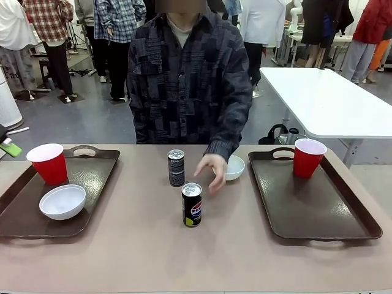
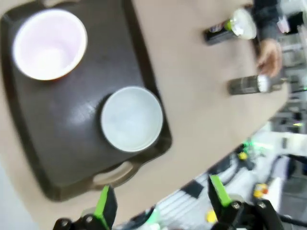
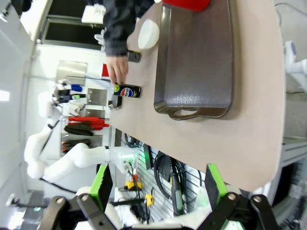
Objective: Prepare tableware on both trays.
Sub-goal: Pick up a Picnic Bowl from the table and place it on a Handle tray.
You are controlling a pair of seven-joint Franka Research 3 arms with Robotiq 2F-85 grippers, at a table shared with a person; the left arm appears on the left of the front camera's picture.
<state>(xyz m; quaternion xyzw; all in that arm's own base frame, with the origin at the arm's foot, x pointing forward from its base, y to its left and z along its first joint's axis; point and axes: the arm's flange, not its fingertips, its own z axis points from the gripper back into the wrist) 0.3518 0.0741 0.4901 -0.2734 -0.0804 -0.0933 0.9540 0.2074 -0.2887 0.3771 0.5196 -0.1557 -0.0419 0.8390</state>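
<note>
Left gripper (image 2: 161,203) and right gripper (image 3: 157,188) held fingers spread wide, gripping nothing. Slim dark can marked "Pepsi" (image 1: 192,204) stood on tan table (image 1: 135,248) between dark brown rectangular left tray (image 1: 98,177) and matching right tray (image 1: 306,208).

Red cup (image 3: 186,5) mostly beyond top edge

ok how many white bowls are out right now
2. One bowl sits on the left tray, nearer the robot than its red cup; the other bowl is on the bare table beside the person's hand.
</note>
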